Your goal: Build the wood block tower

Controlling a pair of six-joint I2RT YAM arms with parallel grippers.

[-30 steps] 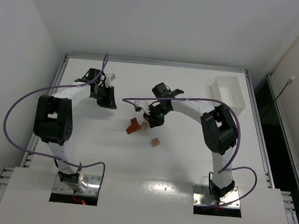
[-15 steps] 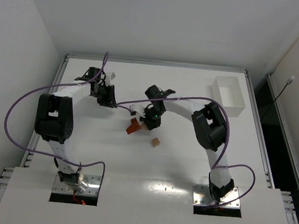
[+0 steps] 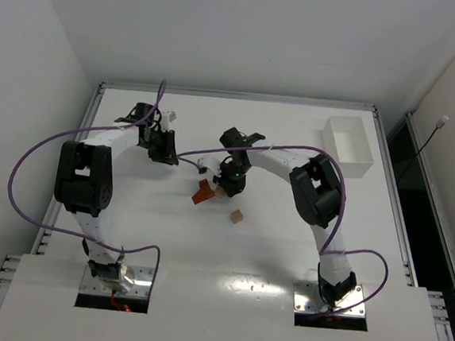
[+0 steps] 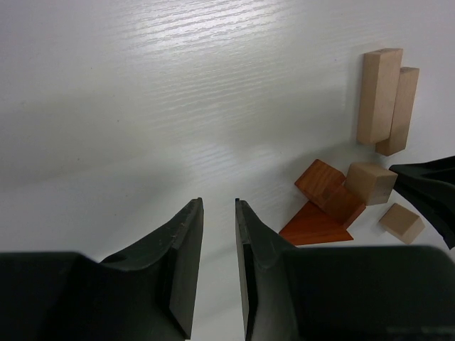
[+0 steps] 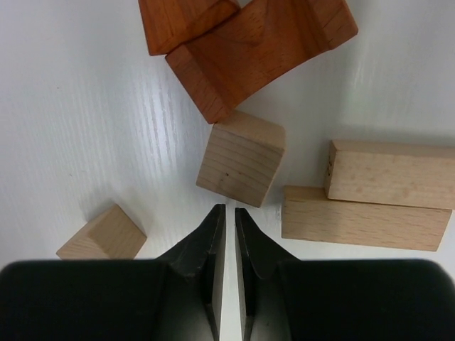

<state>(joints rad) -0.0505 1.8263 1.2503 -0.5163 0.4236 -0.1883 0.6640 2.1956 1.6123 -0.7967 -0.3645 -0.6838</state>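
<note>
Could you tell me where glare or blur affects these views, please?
Top external: bright glare on the table near the arm bases. Left wrist: a sheen streaks the table; its own fingers look soft. Right wrist: the tan cube is sharp, with soft shadows.
</note>
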